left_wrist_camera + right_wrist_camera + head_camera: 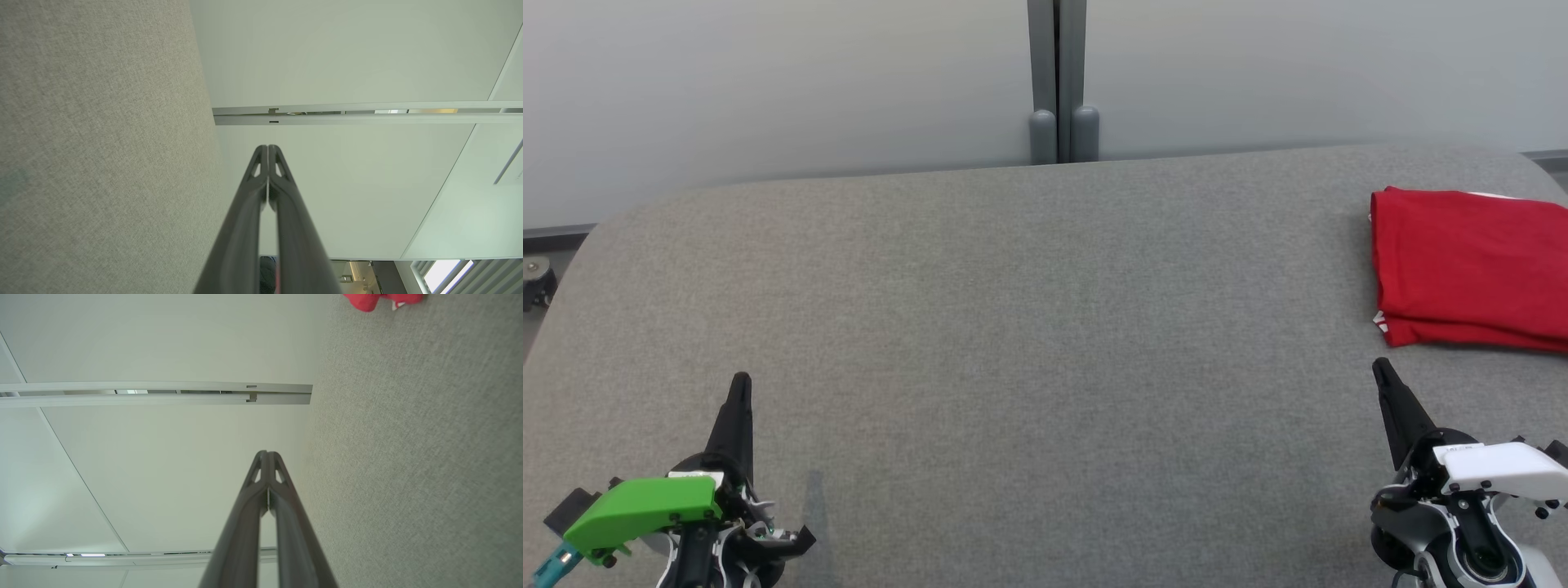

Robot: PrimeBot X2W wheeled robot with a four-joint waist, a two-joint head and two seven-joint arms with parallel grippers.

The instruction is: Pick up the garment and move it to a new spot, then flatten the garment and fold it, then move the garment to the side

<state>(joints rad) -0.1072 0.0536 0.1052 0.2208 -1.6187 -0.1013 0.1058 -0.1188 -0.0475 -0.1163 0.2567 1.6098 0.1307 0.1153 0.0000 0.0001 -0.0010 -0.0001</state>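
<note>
- The left gripper [740, 385] sat low over the near left corner of the grey bench [1045, 327]. Its two dark fingers were pressed together with nothing between them, and they pointed toward the far edge.
- A green cover [645, 506] capped that wrist, sloping down to the left.
- The right gripper [1382, 371] sat over the near right corner, its fingers likewise closed on nothing. They leaned slightly left as they pointed away, and a white cover [1503, 465] topped that wrist.
- The red garment [1470, 269] lay folded in a flat rectangle at the bench's right edge, beyond the right gripper's tips and apart from them.
</note>
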